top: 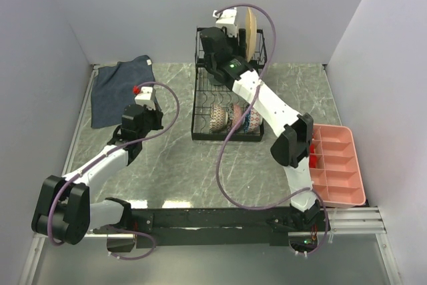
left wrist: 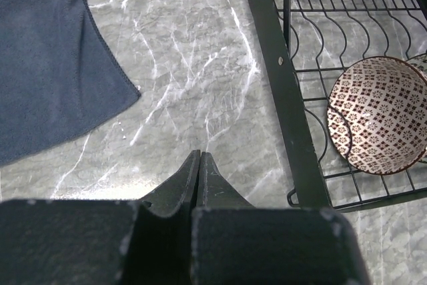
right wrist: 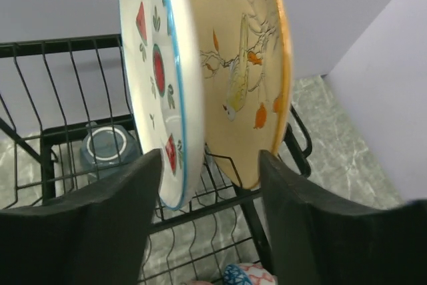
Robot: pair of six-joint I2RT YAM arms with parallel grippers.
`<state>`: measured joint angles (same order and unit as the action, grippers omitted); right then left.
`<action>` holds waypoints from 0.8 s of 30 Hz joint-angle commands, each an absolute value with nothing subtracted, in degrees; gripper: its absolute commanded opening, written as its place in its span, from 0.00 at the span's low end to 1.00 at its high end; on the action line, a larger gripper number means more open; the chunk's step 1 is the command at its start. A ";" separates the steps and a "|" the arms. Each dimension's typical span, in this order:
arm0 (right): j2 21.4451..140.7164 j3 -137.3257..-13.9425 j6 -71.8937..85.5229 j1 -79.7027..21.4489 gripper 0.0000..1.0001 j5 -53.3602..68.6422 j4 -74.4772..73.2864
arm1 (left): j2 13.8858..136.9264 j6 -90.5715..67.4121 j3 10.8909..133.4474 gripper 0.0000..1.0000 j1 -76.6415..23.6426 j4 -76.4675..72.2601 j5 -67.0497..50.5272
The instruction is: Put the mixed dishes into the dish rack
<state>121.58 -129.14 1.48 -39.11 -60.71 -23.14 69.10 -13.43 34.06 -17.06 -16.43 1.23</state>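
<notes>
The black wire dish rack [top: 200,108] stands at the centre back. The peach bird plate [right wrist: 243,65] stands upright in its tall back section, next to a white plate with a blue rim [right wrist: 157,71]. My right gripper [right wrist: 210,171] is open and holds nothing; the lower edges of both plates show between its fingers. It hovers over the back of the rack in the top view [top: 230,31]. A pinkish patterned bowl [left wrist: 377,115] and a multicoloured bowl [top: 248,119] rest on the rack's base. My left gripper [left wrist: 199,158] is shut and empty above the marble, left of the rack.
The dark blue cloth [top: 120,91] lies at the back left, close to my left gripper. The pink compartmented tray [top: 339,165] sits at the right edge. A blue round dish [right wrist: 107,148] sits low in the rack behind the plates. Walls close in the table on three sides.
</notes>
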 commanded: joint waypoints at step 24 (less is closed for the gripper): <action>84.23 -100.03 -4.56 -46.34 1.00 -53.53 -25.22 | 73.73 -5.28 55.71 0.97 -16.26 -7.12 -0.80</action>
<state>94.24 -105.06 -2.94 -48.53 -51.62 -26.02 71.77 -9.91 50.98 -17.02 -10.00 -4.27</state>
